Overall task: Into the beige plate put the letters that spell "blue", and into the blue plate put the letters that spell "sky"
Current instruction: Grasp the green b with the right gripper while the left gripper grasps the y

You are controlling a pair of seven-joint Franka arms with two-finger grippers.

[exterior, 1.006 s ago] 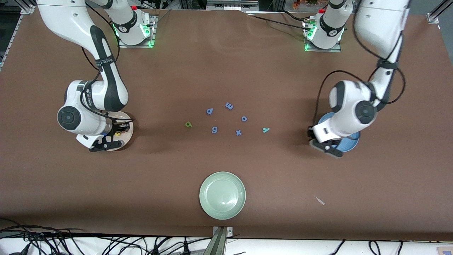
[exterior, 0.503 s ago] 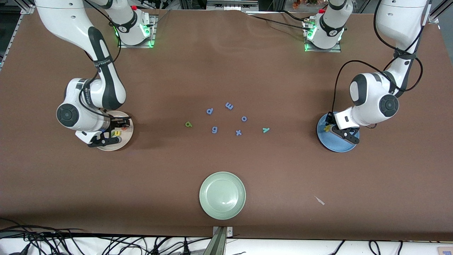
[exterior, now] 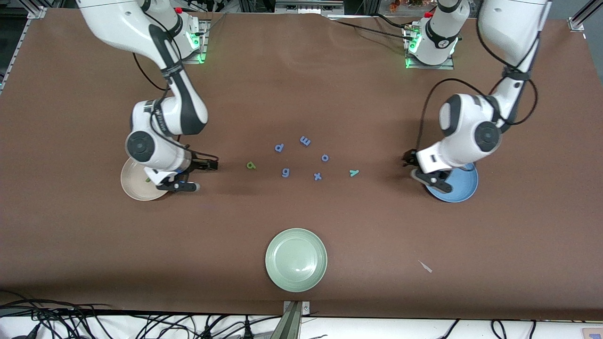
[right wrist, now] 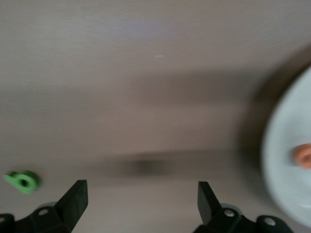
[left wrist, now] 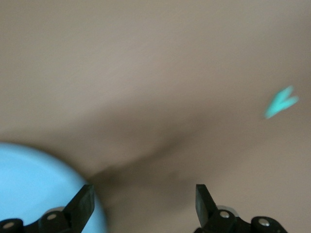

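- At the right arm's end of the table, the beige plate (exterior: 141, 181) lies with the right gripper (exterior: 198, 175) over its inner rim and the bare cloth beside it, jaws wide and holding nothing.
- An orange "e" (right wrist: 304, 156) shows on that plate in the right wrist view.
- The green "b" (exterior: 250, 165) lies alone on open cloth between the right gripper and the blue letters (exterior: 301, 157) at mid-table.
- The teal "y" (exterior: 354, 173) lies apart from the blue letters, toward the blue plate (exterior: 459, 188), with bare cloth all round it.
- The left gripper (exterior: 419, 169) hangs over the blue plate's inner rim, jaws open and empty.
- The green plate (exterior: 296, 260) sits nearest the front camera, well apart from everything.
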